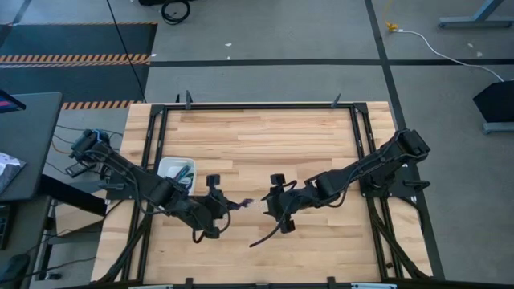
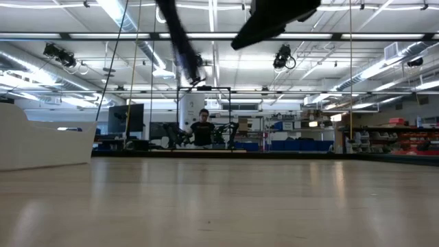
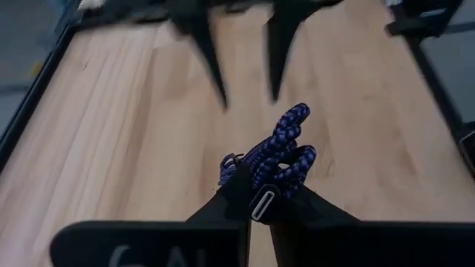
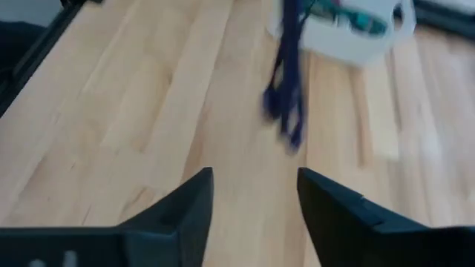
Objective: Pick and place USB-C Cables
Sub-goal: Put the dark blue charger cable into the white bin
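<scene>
My left gripper is over the middle of the table, shut on a dark blue-purple braided USB-C cable bundle. The right wrist view shows that bundle hanging in the air. My right gripper is open and empty. It faces the left one from the table's right, a short way from the bundle. Its fingers show beyond the cable in the left wrist view. Teal and green cables lie in the white tray. My left gripper pinches the bundle between its two fingers at the end with the silver plug. The braided loops stick out past the fingertips. The bundle is lifted clear of the table, and its lower end hangs free.
The white tray stands left of centre, just behind my left arm. Black frame rails run along the table's edges. Bare wood lies toward the far edge. A person is far off in the room behind.
</scene>
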